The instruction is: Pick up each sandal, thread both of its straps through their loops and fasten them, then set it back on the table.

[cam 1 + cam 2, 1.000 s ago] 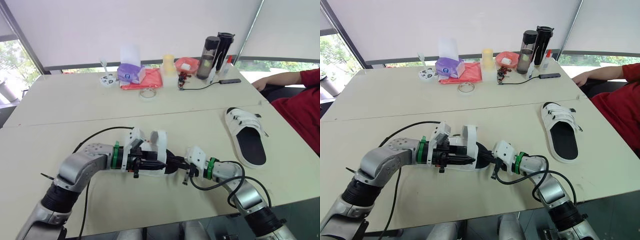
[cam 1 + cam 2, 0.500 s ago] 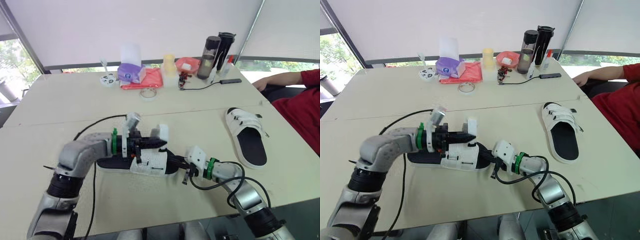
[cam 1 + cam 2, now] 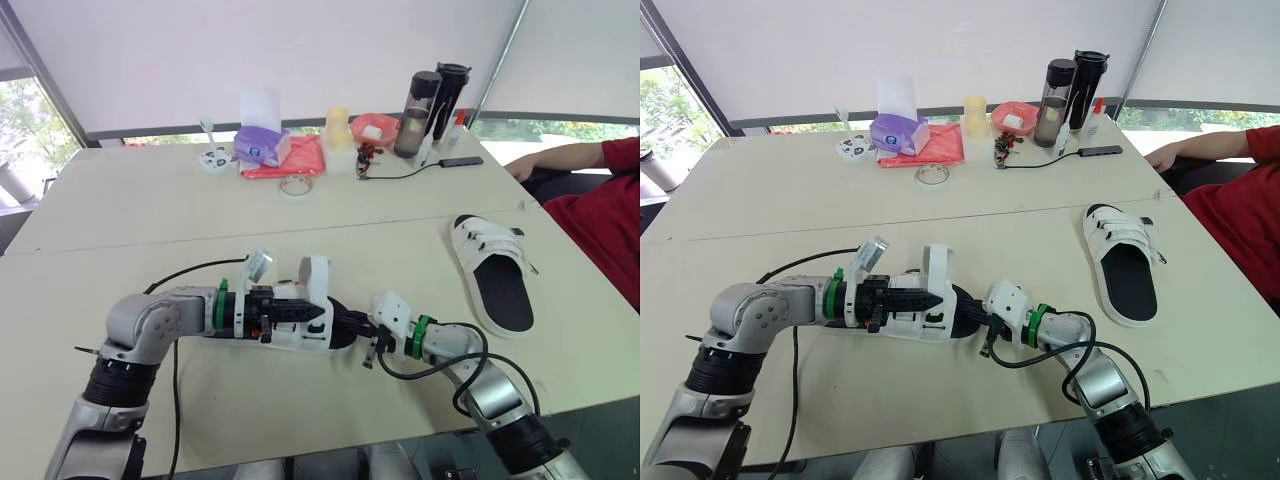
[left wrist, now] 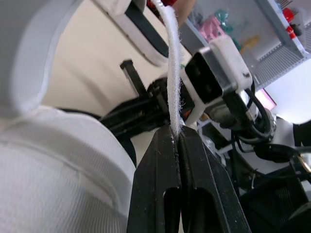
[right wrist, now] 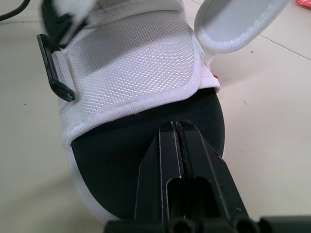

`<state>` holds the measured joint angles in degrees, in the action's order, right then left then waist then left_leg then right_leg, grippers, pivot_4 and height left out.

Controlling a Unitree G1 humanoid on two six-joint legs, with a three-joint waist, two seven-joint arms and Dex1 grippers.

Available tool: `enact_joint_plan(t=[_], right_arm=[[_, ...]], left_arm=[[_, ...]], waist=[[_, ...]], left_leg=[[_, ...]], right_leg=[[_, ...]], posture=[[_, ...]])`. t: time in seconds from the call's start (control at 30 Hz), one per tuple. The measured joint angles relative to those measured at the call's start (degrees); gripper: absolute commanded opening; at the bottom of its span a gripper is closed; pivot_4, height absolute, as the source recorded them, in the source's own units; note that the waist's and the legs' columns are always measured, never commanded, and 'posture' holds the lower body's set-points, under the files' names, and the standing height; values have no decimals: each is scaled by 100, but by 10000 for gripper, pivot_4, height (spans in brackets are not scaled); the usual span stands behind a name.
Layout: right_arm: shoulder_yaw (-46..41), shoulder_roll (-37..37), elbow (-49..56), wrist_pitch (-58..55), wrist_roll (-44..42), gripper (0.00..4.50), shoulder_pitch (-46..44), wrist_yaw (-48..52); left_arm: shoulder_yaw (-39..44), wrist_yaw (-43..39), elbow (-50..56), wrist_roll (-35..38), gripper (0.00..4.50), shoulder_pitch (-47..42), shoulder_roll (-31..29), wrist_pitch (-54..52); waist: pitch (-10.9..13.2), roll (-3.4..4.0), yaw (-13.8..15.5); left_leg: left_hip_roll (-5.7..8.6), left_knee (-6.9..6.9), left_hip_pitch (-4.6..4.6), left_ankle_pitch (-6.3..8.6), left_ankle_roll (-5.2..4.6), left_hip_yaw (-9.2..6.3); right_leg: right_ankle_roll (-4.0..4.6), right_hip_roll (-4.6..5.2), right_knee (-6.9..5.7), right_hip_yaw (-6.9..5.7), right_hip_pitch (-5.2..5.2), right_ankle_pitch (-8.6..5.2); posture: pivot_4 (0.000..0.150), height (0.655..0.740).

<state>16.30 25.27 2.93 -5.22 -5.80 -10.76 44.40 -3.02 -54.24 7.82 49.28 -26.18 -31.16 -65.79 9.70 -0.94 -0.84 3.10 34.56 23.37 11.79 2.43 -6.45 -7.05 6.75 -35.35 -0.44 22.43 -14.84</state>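
Lower centre of the head view: sandal (image 3: 300,330) lies on table (image 3: 150,200). Left gripper (image 4: 176,133) pinched shut on its upright strap (image 4: 171,63); right gripper (image 5: 176,127) closed, tips pressing the insole (image 5: 121,160). Judgement: hold strap taut, aim its tip squarely at black loop (image 5: 54,73).

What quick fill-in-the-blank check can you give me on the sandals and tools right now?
The left tool is shut on a white fabric ____ of the near white woven sandal. The right tool, shut, points at that sandal's ____ footbed. The other white sandal lies flat near a person wearing ____.
Missing: strap; black; red.
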Motion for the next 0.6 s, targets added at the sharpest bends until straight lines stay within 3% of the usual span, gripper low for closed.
enact_joint_plan(t=[0.43, 0.6], right_arm=[[0, 1, 21, 0, 0, 0, 47, -17], [1, 1, 24, 0, -1, 0, 52, -38]], left_arm=[[-575, -428, 2, -541, 111, 120, -259, 652], [-197, -337, -190, -127, 111, -69, -19, 305]], waist=[[0, 0, 8], [0, -2, 11]], left_leg=[[-1, -21, 0, 0, 1, -1], [-1, -21, 2, 0, 1, -6]], right_leg=[[3, 9, 16, 4, 11, 1], [3, 6, 17, 2, 12, 1]], posture=[[1500, 7400], [1500, 7400]])
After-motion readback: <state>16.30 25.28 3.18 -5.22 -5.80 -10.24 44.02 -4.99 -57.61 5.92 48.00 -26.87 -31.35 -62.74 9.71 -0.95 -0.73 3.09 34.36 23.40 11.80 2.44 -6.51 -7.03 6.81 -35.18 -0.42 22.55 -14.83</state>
